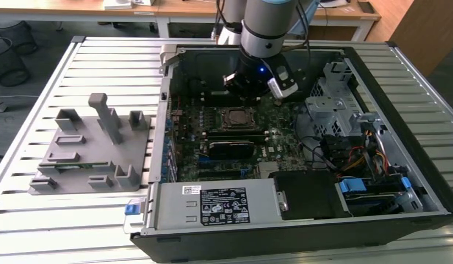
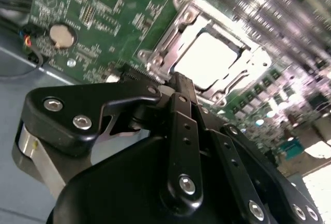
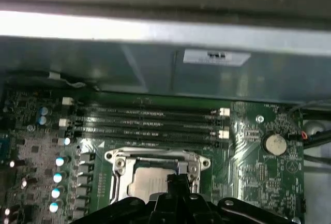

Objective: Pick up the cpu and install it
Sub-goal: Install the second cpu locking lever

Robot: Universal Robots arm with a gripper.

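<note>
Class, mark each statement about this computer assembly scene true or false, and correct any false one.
1. The cpu lies in the motherboard socket. True.
2. The gripper hangs over the grey fixture block. False: it is inside the computer case, above the motherboard, near the socket.
3. The fixture block stands outside the case, on the exterior view's left. True.
4. The coin battery sits inside the socket frame. False: it sits on the green board, apart from the socket.
</note>
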